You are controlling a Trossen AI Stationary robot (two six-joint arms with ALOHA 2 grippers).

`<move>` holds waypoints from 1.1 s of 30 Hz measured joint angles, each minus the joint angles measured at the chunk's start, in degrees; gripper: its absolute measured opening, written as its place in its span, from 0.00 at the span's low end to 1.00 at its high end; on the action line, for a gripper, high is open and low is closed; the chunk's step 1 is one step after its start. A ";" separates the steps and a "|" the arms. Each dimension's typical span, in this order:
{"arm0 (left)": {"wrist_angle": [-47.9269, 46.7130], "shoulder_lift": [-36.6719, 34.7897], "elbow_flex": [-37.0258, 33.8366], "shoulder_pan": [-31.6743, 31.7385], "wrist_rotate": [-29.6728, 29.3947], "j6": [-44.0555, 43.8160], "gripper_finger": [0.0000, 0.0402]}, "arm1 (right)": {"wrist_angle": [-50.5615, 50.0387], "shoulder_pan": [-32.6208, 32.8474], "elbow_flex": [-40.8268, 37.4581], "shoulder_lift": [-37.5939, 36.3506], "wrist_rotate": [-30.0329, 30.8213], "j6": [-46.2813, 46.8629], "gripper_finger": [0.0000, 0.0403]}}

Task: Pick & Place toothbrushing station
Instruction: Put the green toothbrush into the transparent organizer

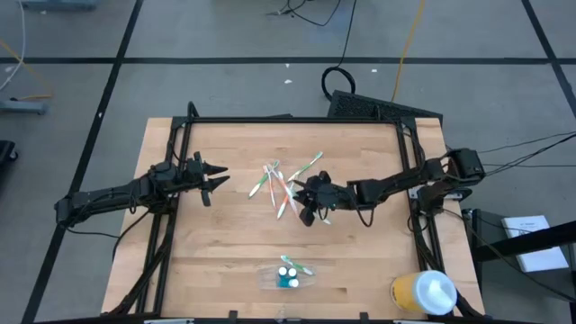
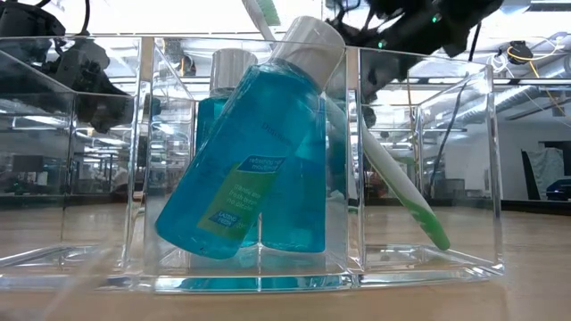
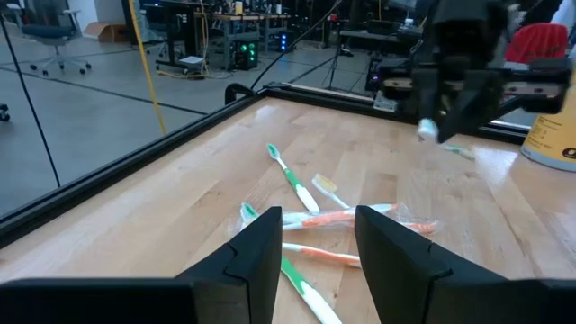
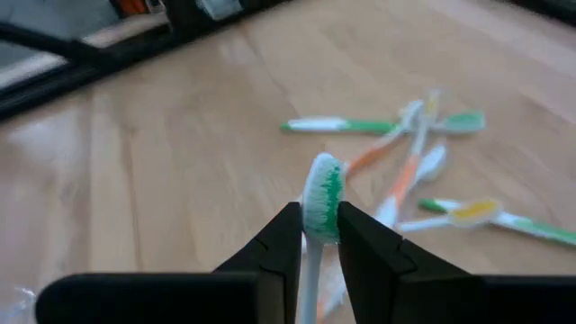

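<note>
Working across the wooden table, I am going from the biggest thing down. Sitting near the front edge is the toothbrushing station, clear-walled, already holding three blue bottles and one leaning brush, so I judge more brushes belong there. Lying mid-table is the loose pile of toothbrushes. My right gripper is clenching a green-and-white toothbrush beside that pile, head up between the fingers, probably for carrying. My left gripper is waiting spread apart, empty, left of the pile.
</note>
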 joint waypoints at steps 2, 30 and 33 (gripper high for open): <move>0.00 -0.01 0.00 -0.02 0.00 0.01 0.37 | 0.82 1.48 0.02 -0.05 0.30 -0.13 0.15; 0.00 0.01 0.00 0.00 0.00 0.01 0.37 | 24.41 18.94 0.02 0.00 0.18 -10.64 0.15; 0.00 0.02 0.00 0.01 0.00 0.01 0.37 | 28.45 19.79 0.02 1.01 0.25 -12.75 0.15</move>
